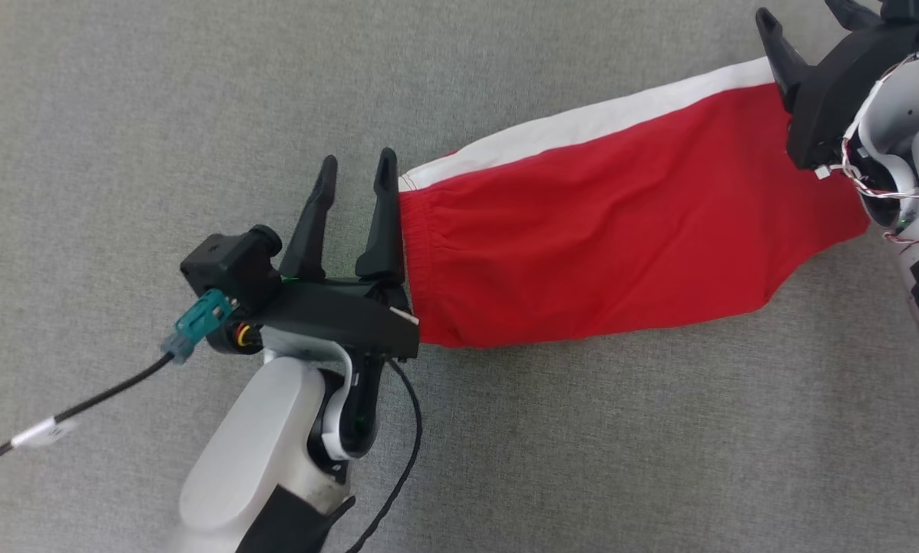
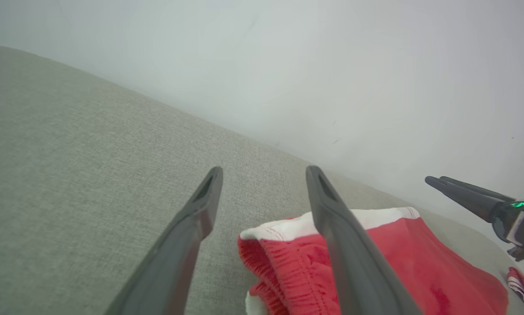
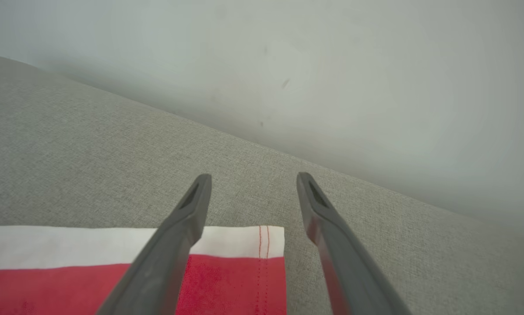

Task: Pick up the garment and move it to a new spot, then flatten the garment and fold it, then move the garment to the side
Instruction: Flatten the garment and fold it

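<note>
The left gripper point(image 1: 355, 163) has its two long dark fingers spread wide with nothing pinched between them. In its own wrist view the gap between them shows the plain grey woven surface point(image 2: 91, 153) underneath and, lower down, some red and white cloth. Right beside its inner finger is the gathered elastic end of a red fabric garment with a white stripe down one long side point(image 1: 605, 230). From the wrist camera that finger crosses over the white-trimmed corner of the garment point(image 2: 419, 262), though it's hard to say if it's actually touching the cloth or just sitting above it. From there the garment runs out flat and mostly smooth, away from the left gripper, all the way to the right gripper point(image 1: 801, 11) at the other end, so it's basically lying stretched between the two. The right gripper is spread open too and isn't gripping anything. In its wrist view one finger lies over the cloth just short of the stitched hem corner where the white stripe meets the red point(image 3: 235, 280), and the other finger is over bare surface just past the hem. The white stripe runs along the edge on the fingertip side of both grippers. Behind the left gripper's wrist there's a teal connector point(image 1: 194, 322) and a black cable point(image 1: 106, 395) with a small white tag trailing back off the arm. Out past the fingertips, the surface ends at a pale wall point(image 2: 288, 65).
</note>
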Robot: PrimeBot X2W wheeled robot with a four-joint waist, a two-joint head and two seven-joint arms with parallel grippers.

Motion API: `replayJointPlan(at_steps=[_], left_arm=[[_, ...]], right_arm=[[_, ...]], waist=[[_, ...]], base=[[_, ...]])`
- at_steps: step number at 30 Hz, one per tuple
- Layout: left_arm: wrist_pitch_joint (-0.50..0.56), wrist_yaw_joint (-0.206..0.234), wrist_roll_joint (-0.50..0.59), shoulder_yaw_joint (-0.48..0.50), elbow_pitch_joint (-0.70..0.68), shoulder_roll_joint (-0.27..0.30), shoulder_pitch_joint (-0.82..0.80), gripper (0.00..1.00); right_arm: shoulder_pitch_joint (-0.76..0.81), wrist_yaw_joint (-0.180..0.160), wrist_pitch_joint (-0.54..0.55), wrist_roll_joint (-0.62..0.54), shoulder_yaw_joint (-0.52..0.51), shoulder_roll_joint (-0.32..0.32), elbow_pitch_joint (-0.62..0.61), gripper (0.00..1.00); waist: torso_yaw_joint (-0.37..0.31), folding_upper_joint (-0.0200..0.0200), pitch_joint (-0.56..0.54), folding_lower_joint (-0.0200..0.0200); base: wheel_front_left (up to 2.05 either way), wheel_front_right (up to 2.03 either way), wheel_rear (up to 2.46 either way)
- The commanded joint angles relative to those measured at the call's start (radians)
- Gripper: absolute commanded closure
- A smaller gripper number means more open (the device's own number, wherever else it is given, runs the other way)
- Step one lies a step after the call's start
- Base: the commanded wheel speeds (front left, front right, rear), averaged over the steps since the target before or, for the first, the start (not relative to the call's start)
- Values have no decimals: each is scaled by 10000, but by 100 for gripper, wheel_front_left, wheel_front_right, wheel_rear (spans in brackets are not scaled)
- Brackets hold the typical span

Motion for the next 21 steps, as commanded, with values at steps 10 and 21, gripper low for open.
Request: replayJointPlan(at_steps=[10, 21], left_arm=[[-35, -133, 2756, 743, -1602, 959, 2210, 0], [-35, 27, 3090, 1047, -2645, 920, 4087, 0]], right_arm=[[883, -20, 3299, 1391, -307, -601, -99, 0], [2431, -20, 4434, 37, -2512, -80, -416, 0]], waist=[[-46, -1, -1133, -1], [472, -1, -1032, -1]], base=[[0, 0, 0], [0, 0, 0]])
